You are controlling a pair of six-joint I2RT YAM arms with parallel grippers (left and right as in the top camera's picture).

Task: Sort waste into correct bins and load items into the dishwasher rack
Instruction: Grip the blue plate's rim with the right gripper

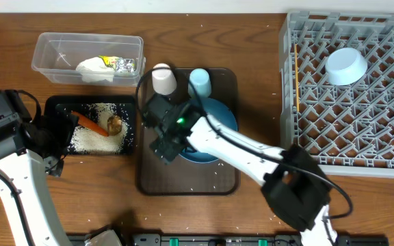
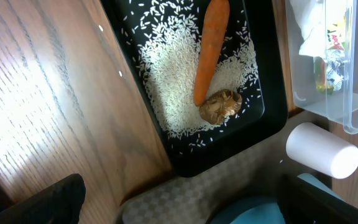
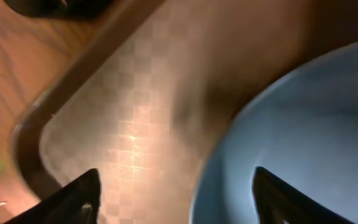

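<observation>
The dark blue plate (image 1: 221, 113) lies on the brown serving tray (image 1: 183, 178) with the white cup (image 1: 163, 78) and the light blue cup (image 1: 199, 82). My right gripper (image 1: 161, 147) is open, its fingers (image 3: 182, 202) either side of the plate's left rim (image 3: 303, 124). My left gripper (image 1: 59, 140) is open and empty (image 2: 185, 208) beside the black tray (image 1: 57, 106). That tray holds the carrot (image 2: 210, 50), rice (image 2: 166, 81) and the brown lump (image 2: 220, 104). The clear tub (image 1: 53, 51) holds tissue (image 1: 94, 68) and the foil wrapper (image 1: 122, 64). The white bowl (image 1: 345, 65) sits in the grey rack (image 1: 361, 130).
A thin wooden strip, perhaps the chopsticks (image 1: 297, 89), lies along the rack's left edge. Loose rice grains dot the table around the serving tray. The right arm stretches from the front right across the serving tray.
</observation>
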